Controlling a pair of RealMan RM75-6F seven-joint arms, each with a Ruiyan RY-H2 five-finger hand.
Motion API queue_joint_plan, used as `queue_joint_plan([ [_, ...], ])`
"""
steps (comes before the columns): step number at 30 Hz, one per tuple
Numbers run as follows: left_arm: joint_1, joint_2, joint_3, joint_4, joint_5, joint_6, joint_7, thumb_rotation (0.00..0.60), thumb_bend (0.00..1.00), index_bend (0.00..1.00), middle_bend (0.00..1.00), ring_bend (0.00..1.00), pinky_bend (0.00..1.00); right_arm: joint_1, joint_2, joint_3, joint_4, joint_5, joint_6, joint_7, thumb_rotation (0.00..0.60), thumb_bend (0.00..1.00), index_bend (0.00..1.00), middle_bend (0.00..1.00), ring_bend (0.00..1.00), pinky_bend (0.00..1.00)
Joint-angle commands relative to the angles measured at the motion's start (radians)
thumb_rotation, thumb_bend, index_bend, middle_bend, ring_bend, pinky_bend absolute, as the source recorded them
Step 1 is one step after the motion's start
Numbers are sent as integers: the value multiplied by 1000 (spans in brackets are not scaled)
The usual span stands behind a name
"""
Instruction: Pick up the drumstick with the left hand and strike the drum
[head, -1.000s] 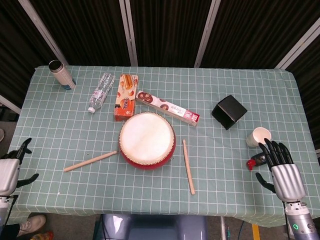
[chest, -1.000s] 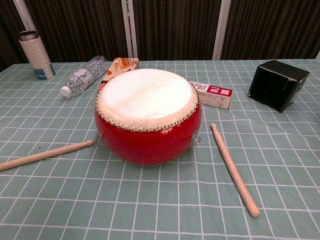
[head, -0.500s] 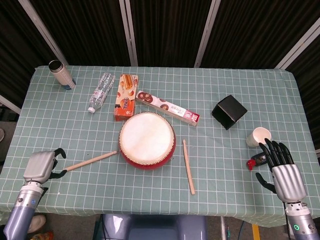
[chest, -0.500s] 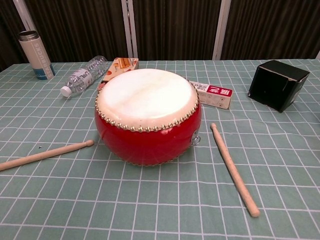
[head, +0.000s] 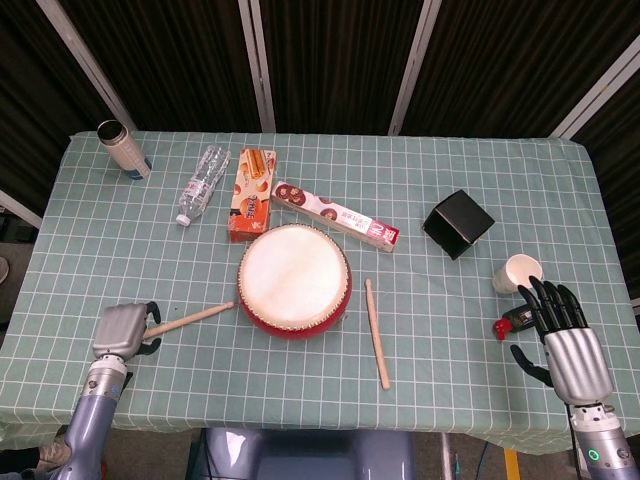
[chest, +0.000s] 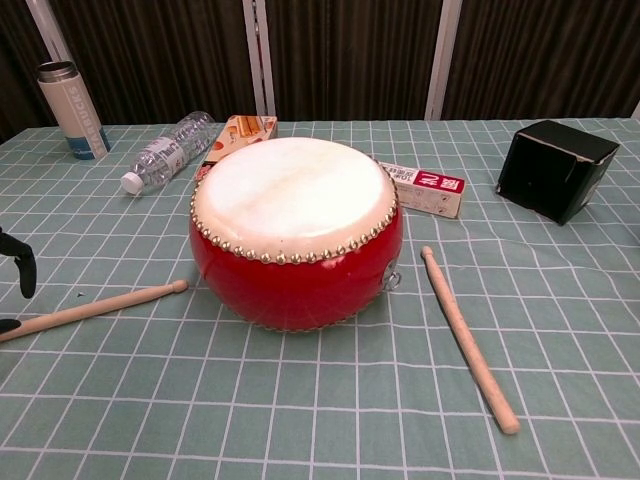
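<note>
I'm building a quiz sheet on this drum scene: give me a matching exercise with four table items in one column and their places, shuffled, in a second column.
Things:
1. thermos
2. black box
3. paper cup
4. water bottle

Places:
A. lying on its side left of the orange snack box
B. standing at the table's far left corner
C. just ahead of the right robot hand
D. right of the drum, towards the far side

Pairs: 1-B, 2-D, 3-C, 4-A
</note>
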Motion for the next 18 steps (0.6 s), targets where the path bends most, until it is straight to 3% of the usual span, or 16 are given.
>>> queue_joint_plan([
  [1,-8,-14,7,14,-10,4,7,600,247,477,1000,1000,1000,1,1,1,-1,1,-1,2,600,298,0,0,0,74],
  [7,-17,-33,12,41,-39,12,14,600,272,513,1000,1000,1000,0,0,1,0,-1,3,5,600,299,0,0,0,74],
  [18,-28,-33,3,92,-104,-9,-9,600,272,443,1000,1000,1000,1,-2,-1,0,-5,3,4,600,298,0,0,0,73],
])
